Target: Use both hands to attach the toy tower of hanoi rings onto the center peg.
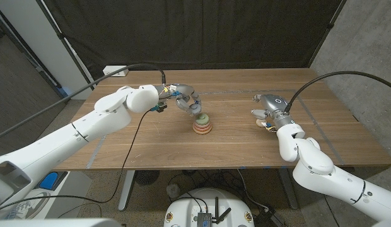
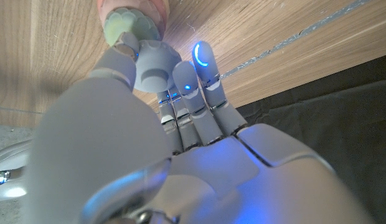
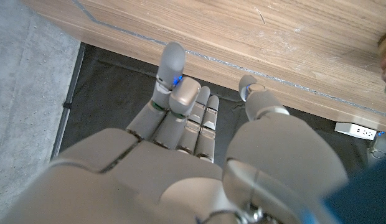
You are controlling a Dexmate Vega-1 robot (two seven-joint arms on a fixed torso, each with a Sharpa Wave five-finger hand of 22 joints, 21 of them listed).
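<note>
Slightly past the stack, the right hand [image 1: 269,111] waits off to its right, well apart from it, fingers loosely spread and holding nothing. Mid-tabletop [image 1: 246,135] sits the ring stack [image 1: 203,126], a few rings piled flat around the center peg, so its long axis runs straight up. Just past it, the left hand [image 1: 186,103] has its fingertips [image 2: 145,59] pinched on a grey-blue ring above the pale green one, right at the stack's top. I can't tell if that ring is fully seated yet. My take: keep it level and lined up with the peg, press straight down, then let go gently so nothing tips.
</note>
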